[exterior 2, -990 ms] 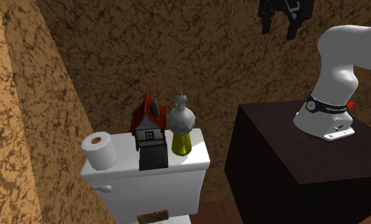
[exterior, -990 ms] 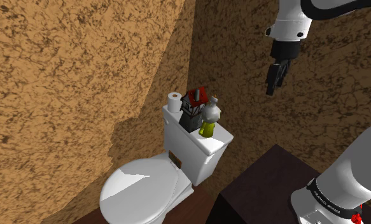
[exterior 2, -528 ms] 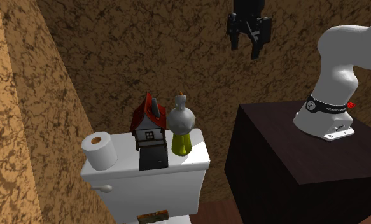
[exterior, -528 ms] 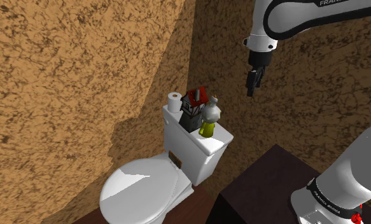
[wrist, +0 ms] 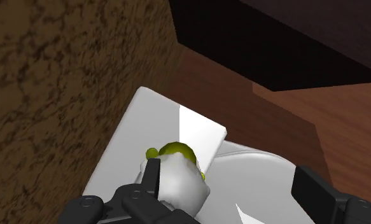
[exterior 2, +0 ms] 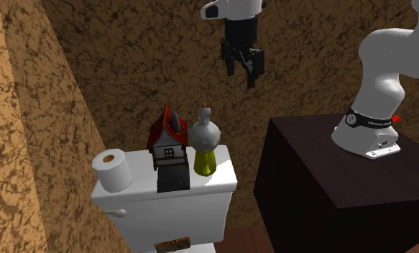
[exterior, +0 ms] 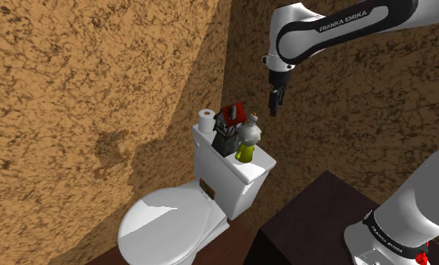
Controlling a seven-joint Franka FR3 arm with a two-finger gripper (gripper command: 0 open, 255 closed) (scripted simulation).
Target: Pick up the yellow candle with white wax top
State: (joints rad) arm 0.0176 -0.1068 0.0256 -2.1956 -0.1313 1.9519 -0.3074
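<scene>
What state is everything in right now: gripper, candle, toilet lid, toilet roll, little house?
gripper: open, empty, in the air higher than the candle.
candle: upright on the tank, not held.
toilet lid: down, closed.
toilet roll: standing on end on the tank.
little house: upright between roll and candle.
</scene>
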